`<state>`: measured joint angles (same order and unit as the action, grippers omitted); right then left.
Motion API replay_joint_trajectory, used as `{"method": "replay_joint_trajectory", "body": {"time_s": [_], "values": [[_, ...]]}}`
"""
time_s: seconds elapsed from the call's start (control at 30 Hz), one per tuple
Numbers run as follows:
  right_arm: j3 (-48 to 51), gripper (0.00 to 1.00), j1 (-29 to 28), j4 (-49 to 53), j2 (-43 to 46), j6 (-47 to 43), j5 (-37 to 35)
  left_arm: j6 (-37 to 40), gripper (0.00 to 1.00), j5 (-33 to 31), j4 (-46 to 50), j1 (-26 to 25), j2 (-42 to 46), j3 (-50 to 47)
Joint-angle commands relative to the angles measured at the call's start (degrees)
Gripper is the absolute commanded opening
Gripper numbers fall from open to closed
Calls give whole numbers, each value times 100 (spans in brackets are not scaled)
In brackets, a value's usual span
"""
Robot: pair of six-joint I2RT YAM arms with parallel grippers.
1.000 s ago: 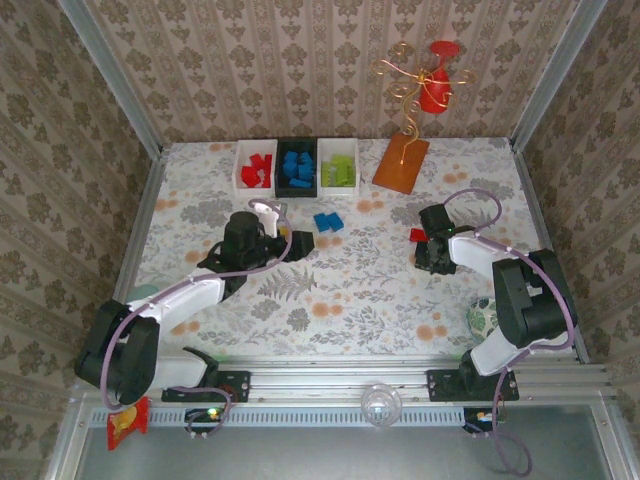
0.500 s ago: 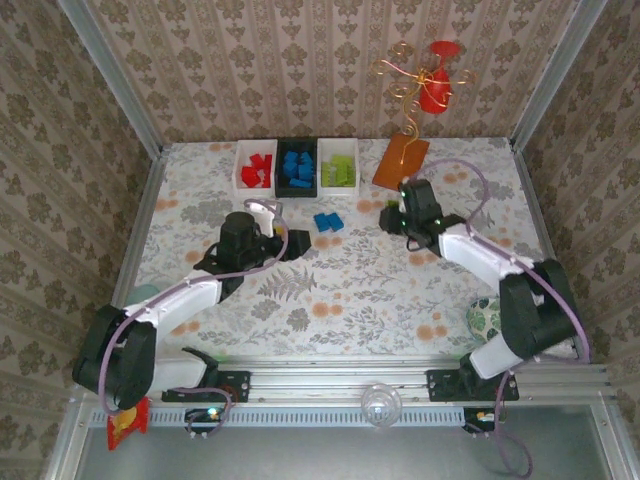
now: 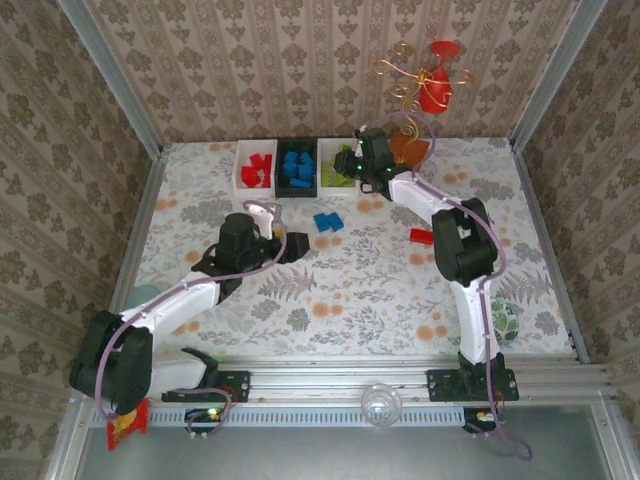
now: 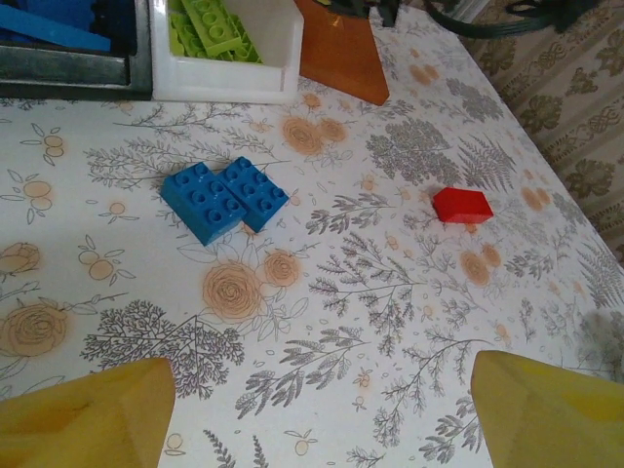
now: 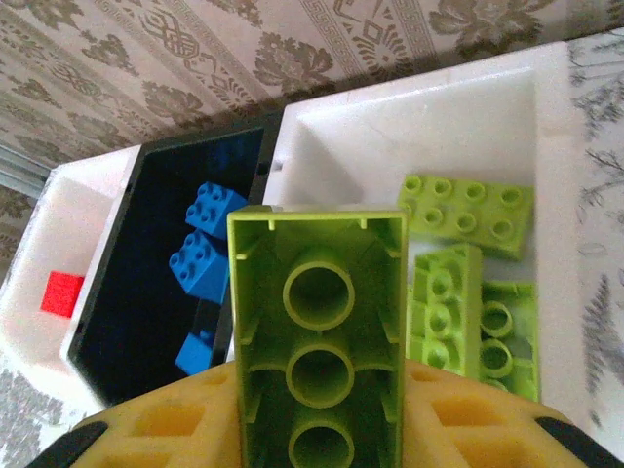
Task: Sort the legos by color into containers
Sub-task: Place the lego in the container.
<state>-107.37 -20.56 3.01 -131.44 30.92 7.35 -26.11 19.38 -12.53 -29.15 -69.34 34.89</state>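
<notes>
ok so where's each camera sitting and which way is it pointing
top: fixed above and behind the arms, looking down on the table; both arms, left gripper and right gripper show.
left wrist: low over the table, facing two blue bricks and a red brick; its yellow fingers show, wide apart.
right wrist: above the white bin, looking down in; its pads grip a green brick.
shared: top and left wrist show the blue bricks and red brick.

Top camera overlooks the whole table [image 3: 350,290]; both close wrist cameras share the green-brick bin [image 4: 224,86].
</notes>
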Motion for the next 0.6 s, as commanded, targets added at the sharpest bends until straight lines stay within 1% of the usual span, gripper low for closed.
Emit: {"method": "replay_joint_trajectory", "body": {"time_s": [0.0,0.1,0.2,0.3,0.4,0.47,0.57], "values": [[-637,42,-1,461,-201,136,283,201,81,-151,245,66,240,140],[-653,49,8,589,20,24,302,225,81,-205,284,67,287,123],[-214,55,48,612,559,-139,261,203,81,-224,228,75,262,99],[786,60,87,393,1417,-327,182,161,81,-250,118,73,205,88],[2042,65,92,222,2374,-491,-43,106,81,-398,56,28,40,148],[2948,68,87,90,3042,-572,-160,180,81,-711,203,-133,-201,318],[4041,73,85,3,3900,-682,-279,390,79,-1327,568,-441,-658,665]]}}
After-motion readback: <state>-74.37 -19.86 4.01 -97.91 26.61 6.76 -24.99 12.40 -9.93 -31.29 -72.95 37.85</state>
